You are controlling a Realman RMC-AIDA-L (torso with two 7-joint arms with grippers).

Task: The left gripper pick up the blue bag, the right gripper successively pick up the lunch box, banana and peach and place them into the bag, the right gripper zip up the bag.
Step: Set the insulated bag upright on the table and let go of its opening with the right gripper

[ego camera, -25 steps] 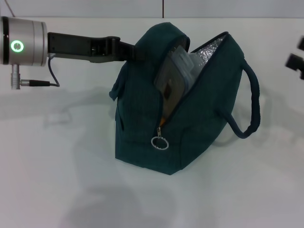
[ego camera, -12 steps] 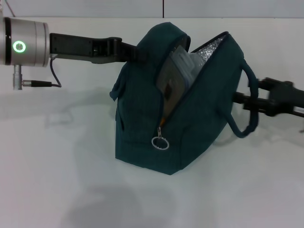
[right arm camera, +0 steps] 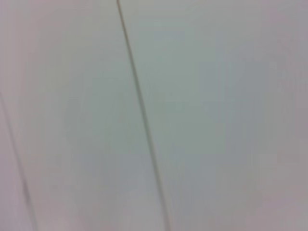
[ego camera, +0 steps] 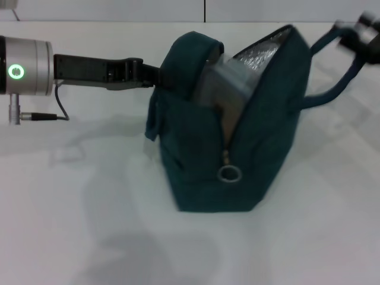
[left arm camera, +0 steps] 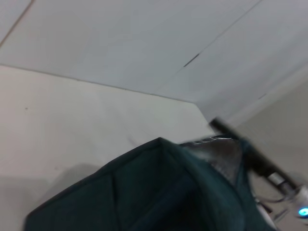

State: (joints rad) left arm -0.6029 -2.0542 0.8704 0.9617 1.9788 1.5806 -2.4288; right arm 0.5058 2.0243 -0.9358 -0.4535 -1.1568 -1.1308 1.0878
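Head view: on a plain white table [ego camera: 71, 237] the blue bag [ego camera: 202, 160] stands upright, its fabric mouth agape showing crinkled foil lining and the clear lunch box [ego camera: 228, 86] inside. The left gripper [ego camera: 155, 76] is clamped on the bag's left side. The right gripper [ego camera: 363, 32], blurred, is at the far handle; its grip is unreadable.

Left wrist view: bag fabric, white wall.

Right wrist view: bare pale panels.

Left hand [ego camera: 155, 76] reaches in level; right hand [ego camera: 363, 31] is raised far right.
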